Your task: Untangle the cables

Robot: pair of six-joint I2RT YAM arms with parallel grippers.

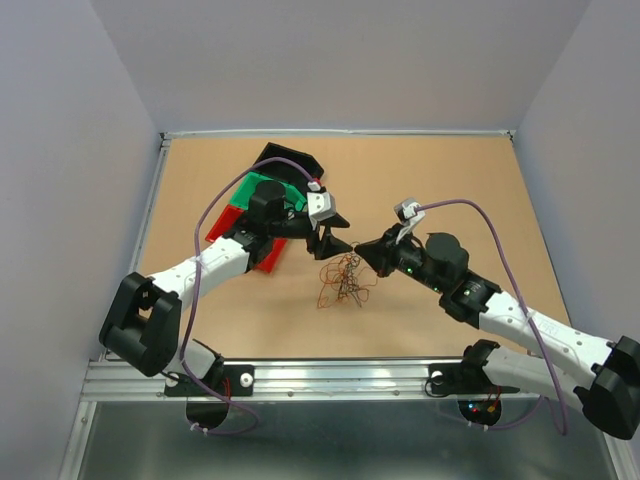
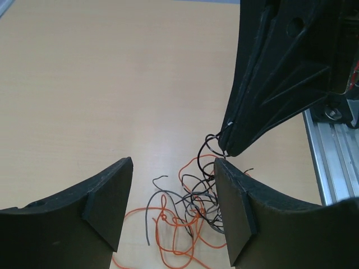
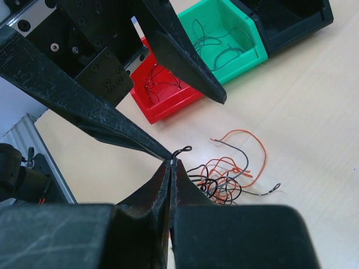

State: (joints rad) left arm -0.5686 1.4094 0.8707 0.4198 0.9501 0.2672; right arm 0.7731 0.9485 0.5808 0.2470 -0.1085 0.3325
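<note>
The cables (image 1: 345, 280) hang as a small tangle of orange, black and grey wires from my right gripper above the wooden table, just in front of both grippers. In the left wrist view the cables (image 2: 190, 213) sit below and between my left gripper's (image 2: 174, 168) open jaws. My right gripper (image 3: 171, 162) is shut on the end of one black wire (image 3: 182, 150), whose small loop sticks out past the tips. That black wire (image 2: 216, 137) runs down into the tangle (image 3: 235, 174). The left gripper (image 1: 330, 240) and right gripper (image 1: 362, 250) meet tip to tip above the bunch.
A red bin (image 3: 162, 89), a green bin (image 3: 224, 39) and a black bin (image 3: 286, 17) stand in a row at the back left, partly under the left arm; the red and green ones hold thin wires. A metal rail (image 2: 331, 162) borders the table's near edge.
</note>
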